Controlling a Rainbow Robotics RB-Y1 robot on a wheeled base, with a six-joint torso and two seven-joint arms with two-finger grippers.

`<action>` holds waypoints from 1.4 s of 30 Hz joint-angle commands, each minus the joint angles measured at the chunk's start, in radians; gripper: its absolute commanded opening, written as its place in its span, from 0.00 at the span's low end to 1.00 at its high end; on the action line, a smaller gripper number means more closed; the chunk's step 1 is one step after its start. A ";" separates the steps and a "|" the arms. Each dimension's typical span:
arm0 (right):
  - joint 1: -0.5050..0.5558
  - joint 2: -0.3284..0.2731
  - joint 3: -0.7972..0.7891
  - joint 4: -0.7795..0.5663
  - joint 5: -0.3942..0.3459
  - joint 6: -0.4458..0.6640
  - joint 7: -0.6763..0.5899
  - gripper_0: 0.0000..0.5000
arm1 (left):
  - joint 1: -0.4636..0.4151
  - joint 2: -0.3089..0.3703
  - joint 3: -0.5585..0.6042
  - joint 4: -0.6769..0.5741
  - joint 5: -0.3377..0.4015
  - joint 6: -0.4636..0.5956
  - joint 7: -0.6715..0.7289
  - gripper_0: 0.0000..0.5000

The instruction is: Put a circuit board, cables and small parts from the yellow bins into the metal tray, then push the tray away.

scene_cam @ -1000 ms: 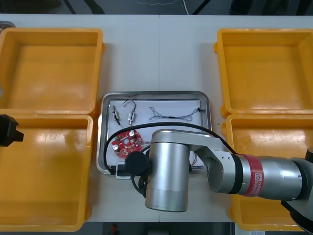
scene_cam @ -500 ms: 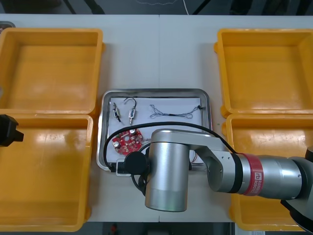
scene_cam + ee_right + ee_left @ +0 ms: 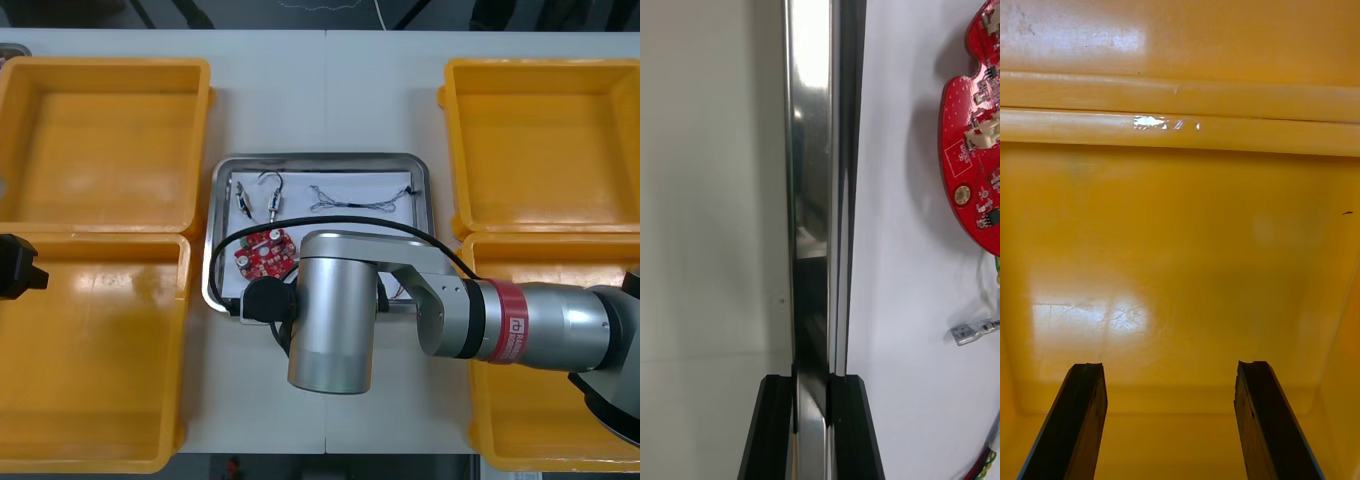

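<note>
Metal tray (image 3: 320,157) farther away now, rim tight in right claw (image 3: 812,382), likely under its arm (image 3: 530,330); left claw (image 3: 1171,367) agape.

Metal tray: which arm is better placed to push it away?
Right. The right gripper is shut on the metal tray at its near rim; the left gripper hangs open over a yellow bin.

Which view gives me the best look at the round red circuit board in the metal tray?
The front view: the round red circuit board lies whole on the metal tray's white floor. The right wrist view, right gripper shut on the tray's rim, catches just part of it. The left gripper's wrist view faces a yellow bin.
</note>
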 commanded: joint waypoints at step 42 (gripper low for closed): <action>-0.398 0.040 -0.030 0.478 -0.166 -0.314 0.135 0.00 | 0.017 0.041 0.027 -0.029 0.007 0.006 -0.012 1.00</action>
